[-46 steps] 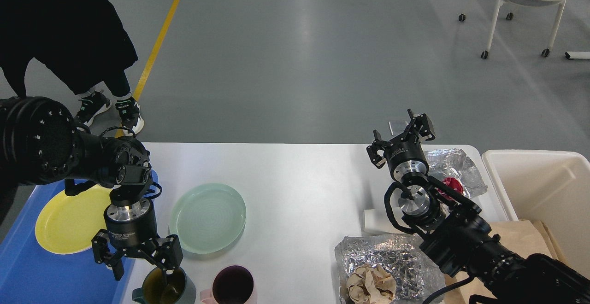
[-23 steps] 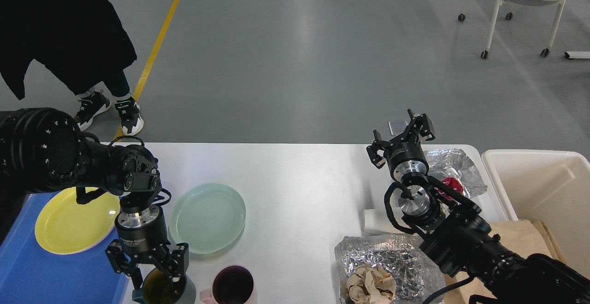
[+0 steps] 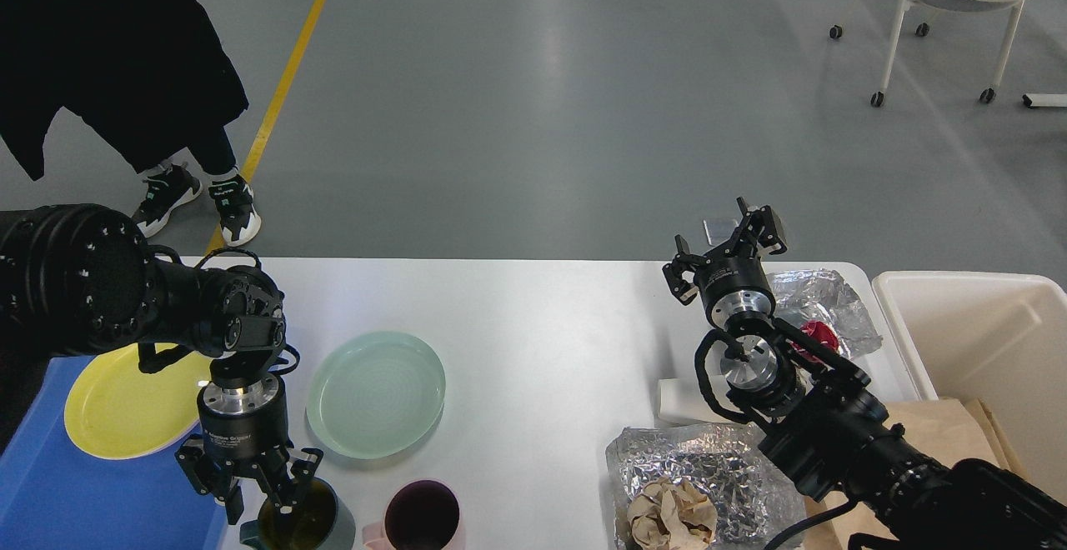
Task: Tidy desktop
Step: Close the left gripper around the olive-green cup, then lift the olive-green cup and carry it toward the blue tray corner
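Note:
The white desktop (image 3: 517, 325) spans the lower half of the head view. At its near left edge stands a dark green mug (image 3: 304, 527). My left gripper (image 3: 257, 502) points down onto the mug's left rim, one finger inside and one outside, closing on the wall. A pink mug (image 3: 421, 521) with a dark inside stands just right of it. Beyond them lies a pale green plate (image 3: 375, 392). My right gripper (image 3: 733, 237) is held open over the desktop's far right edge with nothing between its fingers.
A yellow plate (image 3: 117, 404) lies on the blue tray (image 3: 58, 500) at left. Crumpled foil (image 3: 708, 467) holding brown paper (image 3: 667, 510), more foil (image 3: 821, 300) with a red bit, and a white block (image 3: 673, 400) lie right. A cream bin (image 3: 984, 333) stands beside the table. A person (image 3: 108, 58) stands back left.
My left gripper has moved down onto the green mug and its fingers are drawing together on the rim. The right arm has not moved.

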You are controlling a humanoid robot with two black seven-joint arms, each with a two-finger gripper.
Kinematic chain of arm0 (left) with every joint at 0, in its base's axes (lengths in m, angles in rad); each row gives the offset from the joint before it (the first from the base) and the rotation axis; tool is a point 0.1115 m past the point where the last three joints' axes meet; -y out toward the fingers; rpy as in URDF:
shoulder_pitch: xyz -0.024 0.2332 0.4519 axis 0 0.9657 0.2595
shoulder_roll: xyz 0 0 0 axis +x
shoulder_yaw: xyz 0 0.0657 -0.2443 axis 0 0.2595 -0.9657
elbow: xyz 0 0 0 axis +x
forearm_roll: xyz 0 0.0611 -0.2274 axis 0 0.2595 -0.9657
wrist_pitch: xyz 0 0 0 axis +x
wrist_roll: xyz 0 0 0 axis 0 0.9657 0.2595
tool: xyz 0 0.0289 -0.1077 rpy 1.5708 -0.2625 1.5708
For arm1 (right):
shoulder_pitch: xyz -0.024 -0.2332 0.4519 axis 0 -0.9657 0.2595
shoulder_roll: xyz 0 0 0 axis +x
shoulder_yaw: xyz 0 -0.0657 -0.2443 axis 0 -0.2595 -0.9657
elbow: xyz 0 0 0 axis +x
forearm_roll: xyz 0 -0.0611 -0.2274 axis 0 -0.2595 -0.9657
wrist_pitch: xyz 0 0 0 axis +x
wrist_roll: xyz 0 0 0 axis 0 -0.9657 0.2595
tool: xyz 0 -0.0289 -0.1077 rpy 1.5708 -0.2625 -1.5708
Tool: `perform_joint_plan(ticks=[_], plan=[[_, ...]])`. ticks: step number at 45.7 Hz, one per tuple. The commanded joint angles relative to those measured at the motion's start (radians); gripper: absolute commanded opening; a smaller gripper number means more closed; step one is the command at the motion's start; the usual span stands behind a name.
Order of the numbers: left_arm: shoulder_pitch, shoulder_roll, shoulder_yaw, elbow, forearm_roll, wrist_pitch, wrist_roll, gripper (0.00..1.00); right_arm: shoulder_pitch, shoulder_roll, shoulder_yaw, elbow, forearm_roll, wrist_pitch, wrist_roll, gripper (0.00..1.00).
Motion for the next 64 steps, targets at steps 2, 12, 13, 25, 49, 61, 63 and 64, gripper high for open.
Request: perform_joint_plan(ticks=[2, 12, 13, 25, 49, 61, 63, 64], plan=[[0.003, 0.000, 0.000, 0.011, 0.000, 0.000, 0.008, 0.28, 0.000, 0.000, 0.000, 0.000, 0.000, 0.000, 0.000, 1.00], [0.011, 0.000, -0.001, 0.026, -0.002, 0.000, 0.006, 0.11, 0.000, 0.000, 0.000, 0.000, 0.000, 0.000, 0.000, 1.00], [0.011, 0.000, -0.001, 0.026, -0.003, 0.000, 0.005, 0.09, 0.000, 0.000, 0.000, 0.000, 0.000, 0.000, 0.000, 1.00], [0.003, 0.005, 0.000, 0.025, -0.008, 0.000, 0.005, 0.00, 0.000, 0.000, 0.000, 0.000, 0.000, 0.000, 0.000, 1.00], [-0.230, 0.178, 0.005, -0.004, -0.008, 0.000, 0.003, 0.00, 0.000, 0.000, 0.000, 0.000, 0.000, 0.000, 0.000, 1.00], [-0.305, 0.402, 0.000, 0.000, -0.014, 0.000, -0.001, 0.00, 0.000, 0.000, 0.000, 0.000, 0.000, 0.000, 0.000, 1.00], [-0.298, 0.434, 0.002, 0.008, -0.014, 0.000, -0.001, 0.00, 0.000, 0.000, 0.000, 0.000, 0.000, 0.000, 0.000, 1.00], [-0.293, 0.449, 0.002, 0.012, -0.014, 0.000, -0.001, 0.00, 0.000, 0.000, 0.000, 0.000, 0.000, 0.000, 0.000, 1.00]])
